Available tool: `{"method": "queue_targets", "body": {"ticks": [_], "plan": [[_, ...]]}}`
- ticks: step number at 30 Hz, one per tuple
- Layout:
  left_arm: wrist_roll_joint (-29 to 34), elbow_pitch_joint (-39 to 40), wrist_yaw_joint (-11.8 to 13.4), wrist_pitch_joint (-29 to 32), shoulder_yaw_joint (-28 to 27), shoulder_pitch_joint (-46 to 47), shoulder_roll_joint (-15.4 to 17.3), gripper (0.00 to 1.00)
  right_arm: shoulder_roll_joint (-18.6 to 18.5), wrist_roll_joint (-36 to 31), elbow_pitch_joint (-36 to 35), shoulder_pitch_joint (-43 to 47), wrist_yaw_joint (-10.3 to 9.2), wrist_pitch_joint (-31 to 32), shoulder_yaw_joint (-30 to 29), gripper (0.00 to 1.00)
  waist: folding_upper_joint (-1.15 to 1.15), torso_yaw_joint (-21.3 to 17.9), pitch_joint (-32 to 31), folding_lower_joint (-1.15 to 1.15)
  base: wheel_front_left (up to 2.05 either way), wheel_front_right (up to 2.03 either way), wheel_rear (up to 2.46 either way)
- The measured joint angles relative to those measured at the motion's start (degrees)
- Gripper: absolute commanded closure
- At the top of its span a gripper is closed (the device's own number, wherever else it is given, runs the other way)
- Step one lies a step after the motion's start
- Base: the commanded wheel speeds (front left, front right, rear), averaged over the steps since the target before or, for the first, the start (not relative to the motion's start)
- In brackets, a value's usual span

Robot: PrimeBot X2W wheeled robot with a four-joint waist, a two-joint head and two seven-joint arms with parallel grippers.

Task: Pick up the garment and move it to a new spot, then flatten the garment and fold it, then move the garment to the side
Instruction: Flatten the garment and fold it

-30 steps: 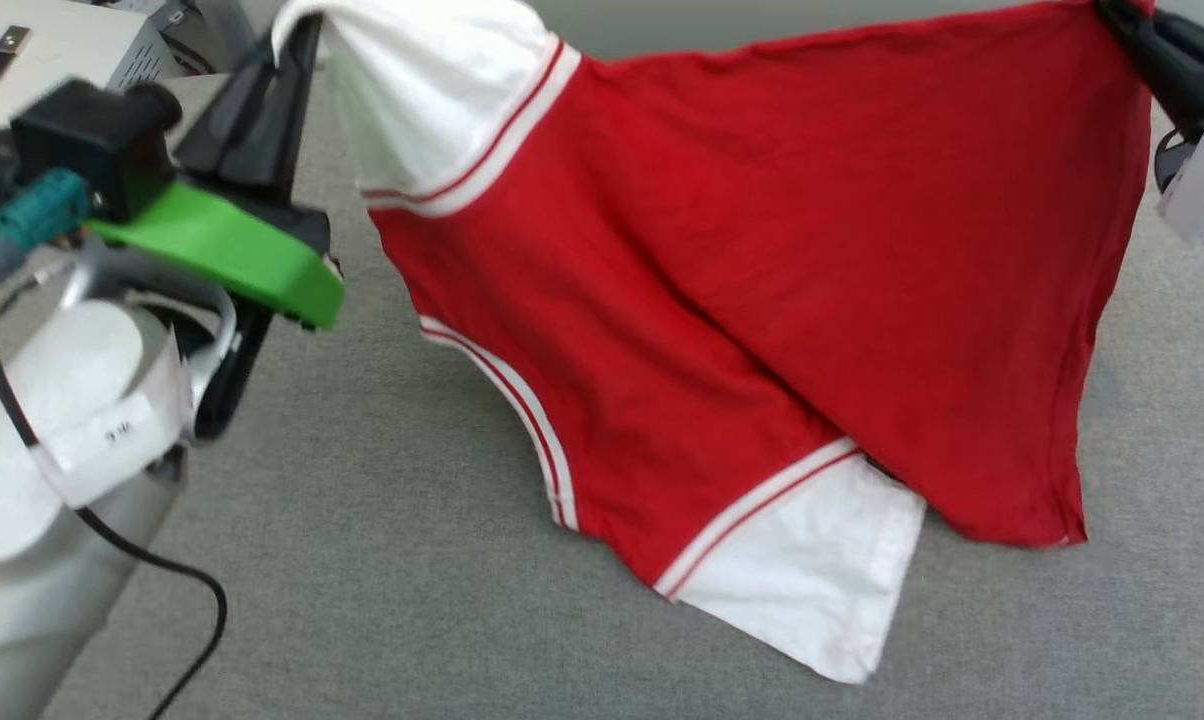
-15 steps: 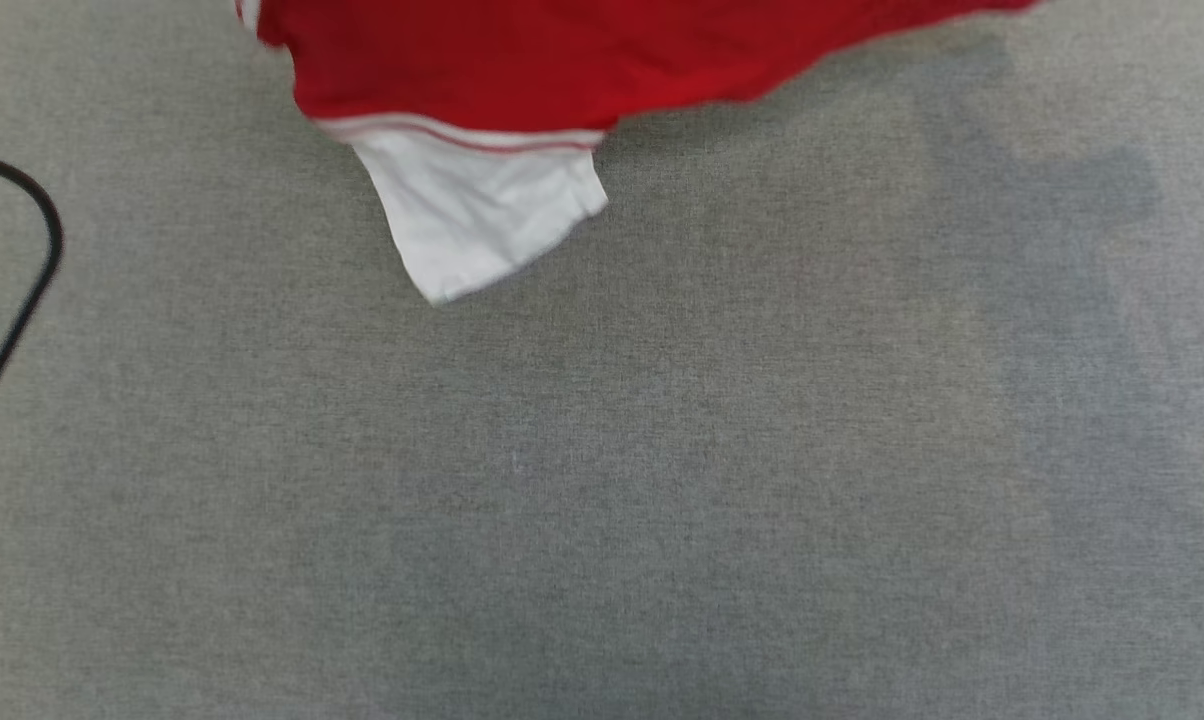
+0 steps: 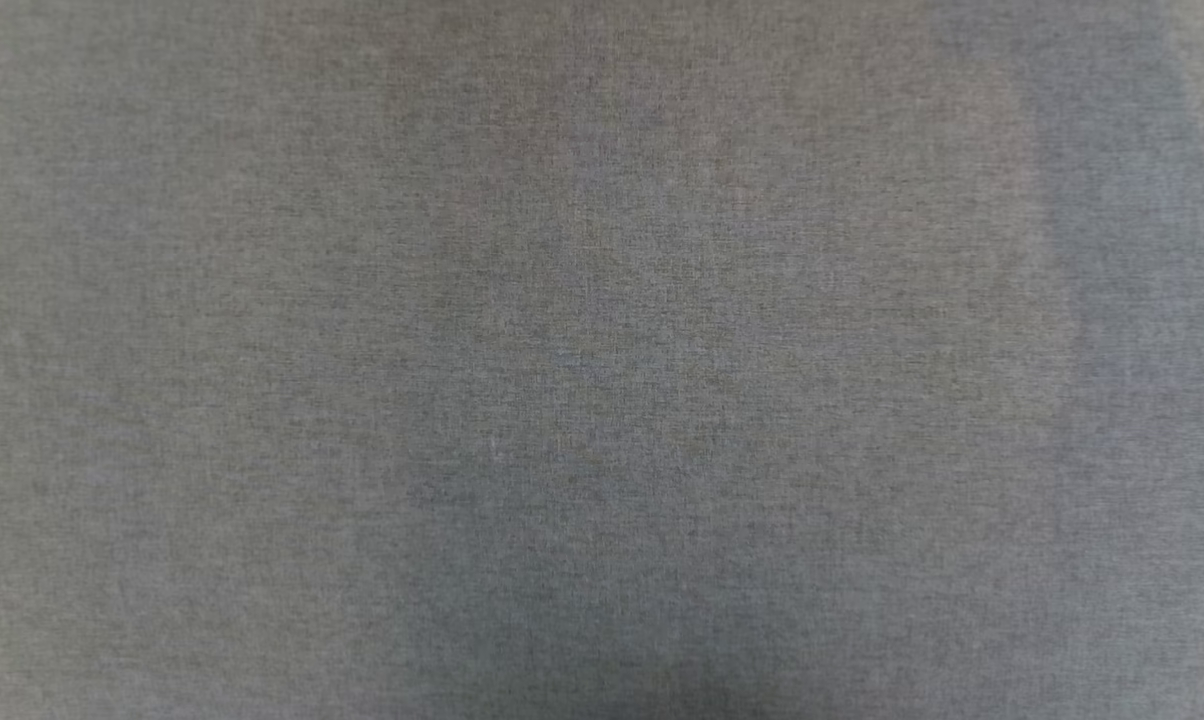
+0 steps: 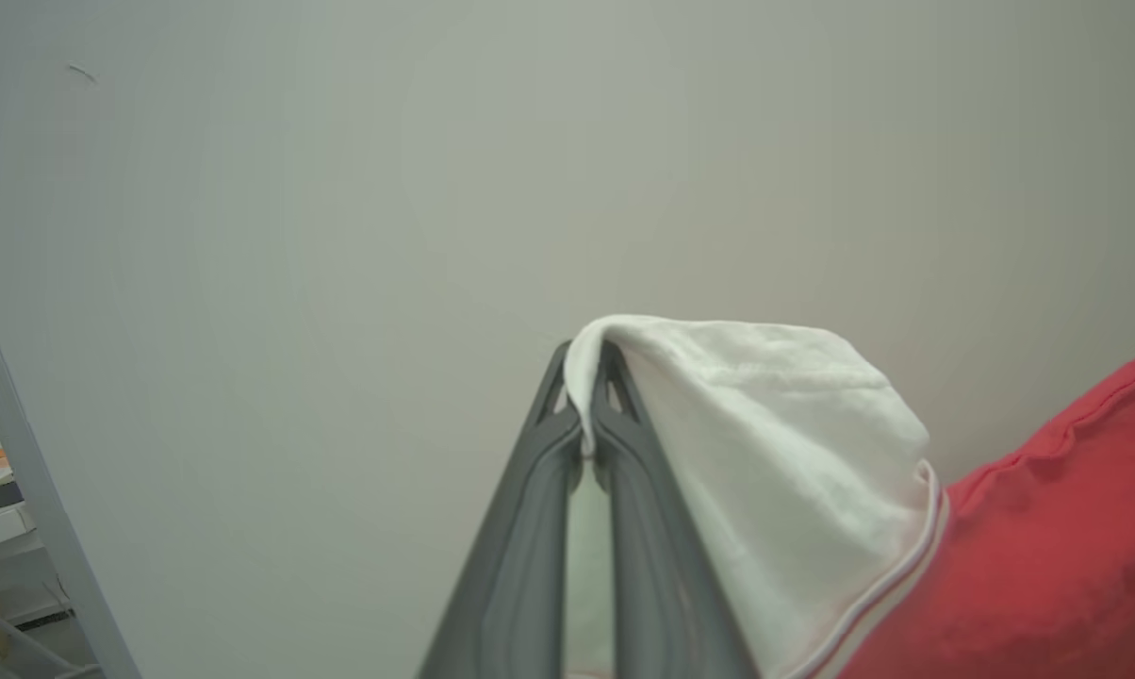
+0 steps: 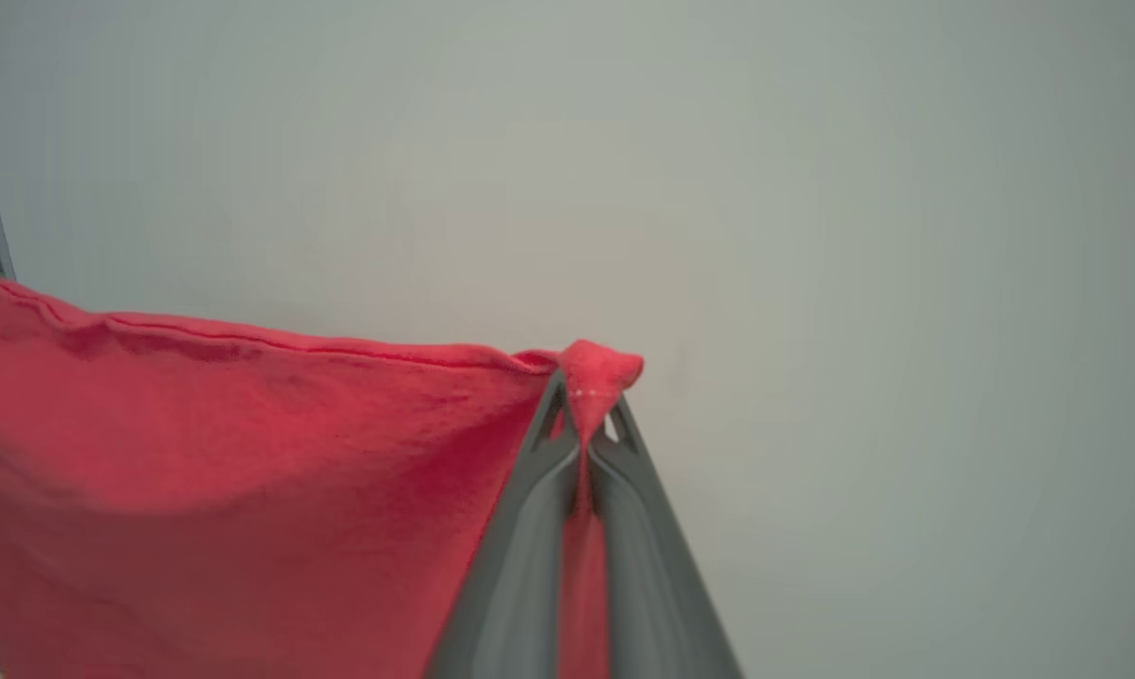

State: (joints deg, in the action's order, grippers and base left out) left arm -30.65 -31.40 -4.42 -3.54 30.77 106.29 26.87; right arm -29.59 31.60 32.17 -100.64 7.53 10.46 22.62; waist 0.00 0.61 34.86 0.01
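Left wrist view: left fingers (image 4: 522, 552) shut at their tips on the soft, floppy garment (image 4: 813, 471), its white sleeve; right wrist view: right fingers (image 5: 520, 556) pinch its red corner.

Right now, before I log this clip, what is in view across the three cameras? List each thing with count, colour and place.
garment: one, red with a white sleeve and striped trim, held up between both hands in the wrist views.
cloth surface: one, grey, across the head view.
wall: one, pale, behind the garment in both wrist views.
post: one, grey, at the left edge of the left wrist view.
left hand: one, dark grey fingers, shut on the white sleeve.
right hand: one, dark grey fingers, shut on a red corner of the garment.
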Motion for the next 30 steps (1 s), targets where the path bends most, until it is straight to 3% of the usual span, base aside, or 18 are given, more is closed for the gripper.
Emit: {"method": "queue_targets", "body": {"ticks": [7, 18, 30], "plan": [[-0.08, -4.68, -0.98, -4.04, 1.99, -6.11, 0.22, 1.0, 1.4, 3.25, 4.09, 5.91, 0.0, -3.63, 5.52, 1.0, 0.0, -0.21, 0.71, 0.0, 0.0, 0.0, 0.0], [-2.11, -3.79, -0.6, -9.17, 5.03, -32.75, 2.35, 1.0, 0.16, 12.66, 3.22, 26.86, 0.0, -8.84, 17.57, 1.0, 0.0, 0.53, -6.19, 0.0, 0.0, 0.0, 0.0], [-8.64, 9.28, 7.65, -10.02, 7.66, -71.2, 4.71, 1.0, -7.37, 21.6, -3.75, 52.56, 0.0, -12.4, 27.29, 1.0, 0.0, 1.69, -17.92, -0.01, 0.0, 0.0, 0.0]]}}
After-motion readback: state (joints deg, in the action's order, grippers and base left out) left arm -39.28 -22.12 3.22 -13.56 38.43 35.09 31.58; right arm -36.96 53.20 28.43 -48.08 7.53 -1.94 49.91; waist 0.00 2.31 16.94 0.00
